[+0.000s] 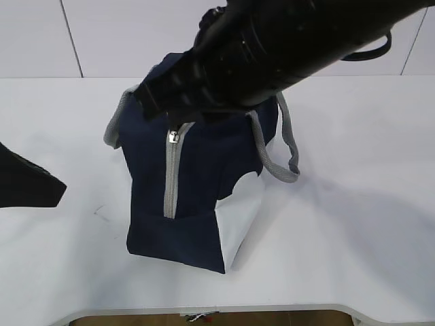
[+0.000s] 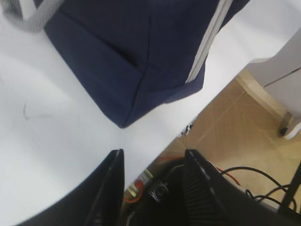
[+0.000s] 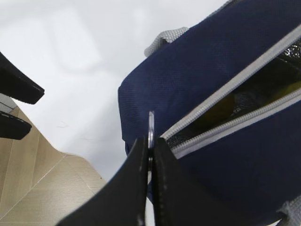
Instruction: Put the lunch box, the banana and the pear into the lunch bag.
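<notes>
The white desk (image 1: 353,204) carries the navy bag (image 1: 197,197), standing upright near its front edge with grey handles (image 1: 289,153) hanging at either side. Its grey zipper (image 3: 235,120) is partly open along the top, showing silver lining and something yellow (image 3: 277,89) inside; which fruit it is cannot be told. The right end effector (image 3: 149,155) is pinched closed on the metal ring pull (image 3: 151,129) at the zipper's end. The left end effector (image 2: 153,174) hovers empty, jaws apart, over the desk's front edge beside the bag's lower corner.
</notes>
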